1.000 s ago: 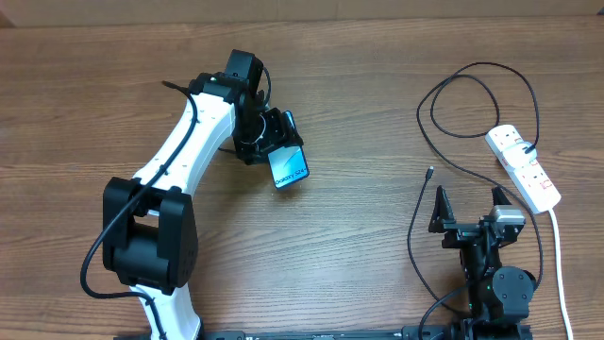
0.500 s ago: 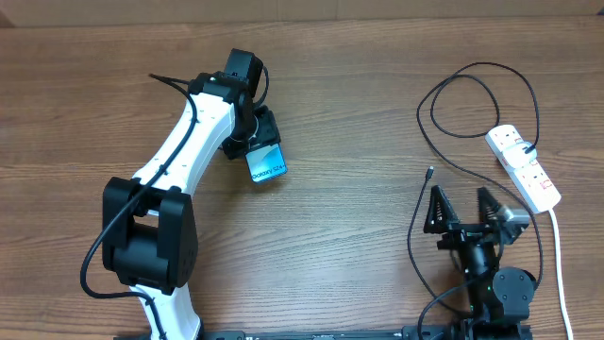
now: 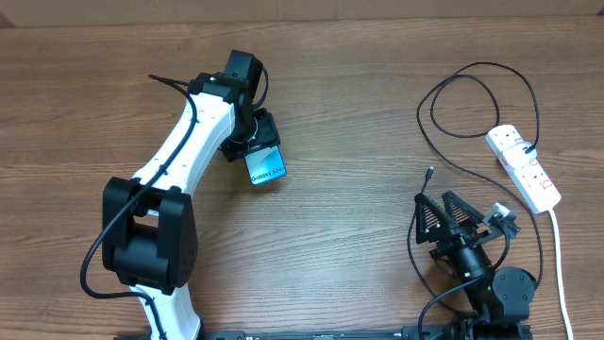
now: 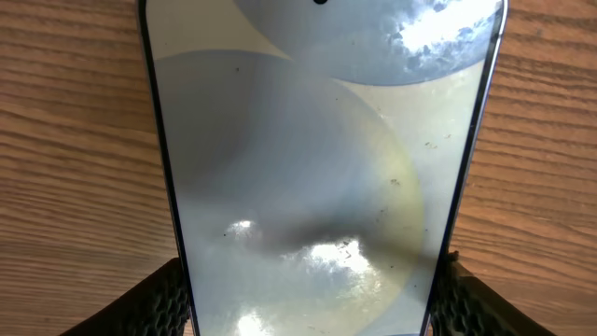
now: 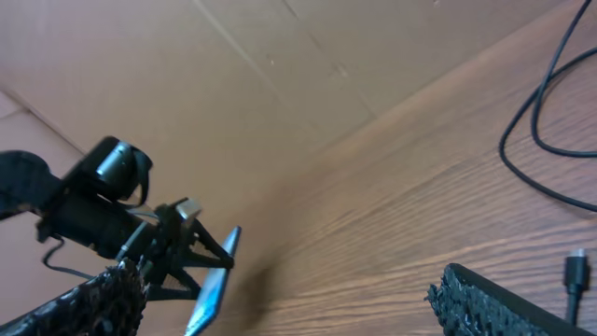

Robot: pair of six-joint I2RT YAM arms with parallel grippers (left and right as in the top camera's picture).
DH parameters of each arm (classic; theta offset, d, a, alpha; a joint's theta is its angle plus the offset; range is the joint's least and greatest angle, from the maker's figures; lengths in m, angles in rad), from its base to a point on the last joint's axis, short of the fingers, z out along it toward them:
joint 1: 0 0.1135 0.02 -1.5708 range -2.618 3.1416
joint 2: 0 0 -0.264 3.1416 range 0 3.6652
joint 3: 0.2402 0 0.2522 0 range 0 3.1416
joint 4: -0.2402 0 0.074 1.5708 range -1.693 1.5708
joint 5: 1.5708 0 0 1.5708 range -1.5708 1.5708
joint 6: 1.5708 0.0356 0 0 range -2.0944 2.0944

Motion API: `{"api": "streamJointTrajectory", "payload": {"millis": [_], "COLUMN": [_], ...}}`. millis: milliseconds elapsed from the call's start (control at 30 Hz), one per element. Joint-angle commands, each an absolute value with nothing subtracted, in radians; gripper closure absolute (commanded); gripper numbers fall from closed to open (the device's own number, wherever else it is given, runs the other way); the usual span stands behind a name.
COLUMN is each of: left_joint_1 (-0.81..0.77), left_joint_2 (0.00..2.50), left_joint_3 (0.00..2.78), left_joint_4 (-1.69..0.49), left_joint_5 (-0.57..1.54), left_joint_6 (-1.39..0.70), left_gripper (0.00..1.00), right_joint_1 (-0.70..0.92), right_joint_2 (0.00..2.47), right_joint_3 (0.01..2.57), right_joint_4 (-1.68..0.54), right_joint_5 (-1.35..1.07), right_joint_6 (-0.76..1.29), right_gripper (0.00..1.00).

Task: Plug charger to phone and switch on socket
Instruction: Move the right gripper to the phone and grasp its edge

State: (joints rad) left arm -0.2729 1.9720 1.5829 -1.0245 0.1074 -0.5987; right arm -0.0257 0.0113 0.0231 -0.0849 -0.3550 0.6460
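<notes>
The phone (image 3: 265,166), with its light-blue screen, is clamped by its long edges in my left gripper (image 3: 253,148) at the table's left middle. It fills the left wrist view as the phone (image 4: 317,168), with black fingers (image 4: 159,303) pressed on both its sides. From the right wrist it shows as the phone (image 5: 215,280), tilted just above the wood. The charger (image 3: 472,104) lies looped at the right, its connector tip (image 3: 429,172) free on the table and its plug in the socket (image 3: 525,168). My right gripper (image 3: 442,215) stands open and empty, just below that tip.
The socket's thick white cord (image 3: 557,250) runs down the right edge of the table. A brown cardboard wall (image 5: 280,75) backs the table. The right arm's own black cable (image 3: 412,247) loops beside its base.
My left gripper has carried the phone a little to the left and turned it. The right gripper has swung round to face left, staying open.
</notes>
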Motion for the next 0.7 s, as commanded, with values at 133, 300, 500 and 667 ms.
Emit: {"api": "streamJointTrajectory", "payload": {"millis": [133, 300, 500, 667], "left_joint_1": [-0.267, -0.267, -0.267, -0.267], "left_joint_2": [1.968, 1.968, 1.967, 1.967], "left_joint_3": [1.615, 1.66, 1.829, 1.95], "left_joint_4": [-1.024, -1.081, -1.247, -1.398], "left_joint_5": [0.223, 0.259, 0.255, 0.252], "left_joint_6": [-0.622, -0.62, -0.577, -0.54], "left_gripper": [0.55, 0.57, 0.6, 0.63], "right_joint_1": [-0.027, -0.027, -0.026, 0.067], "right_joint_2": [0.165, 0.346, 0.569, 0.636], "right_joint_3": [0.266, 0.397, 0.556, 0.567], "right_joint_4": [-0.293, -0.413, -0.565, -0.59], "right_joint_5": [-0.358, -0.358, -0.361, -0.361], "right_joint_6": [0.472, 0.392, 0.387, 0.387], "right_gripper": [0.0, 0.0, 0.0, 0.0]}}
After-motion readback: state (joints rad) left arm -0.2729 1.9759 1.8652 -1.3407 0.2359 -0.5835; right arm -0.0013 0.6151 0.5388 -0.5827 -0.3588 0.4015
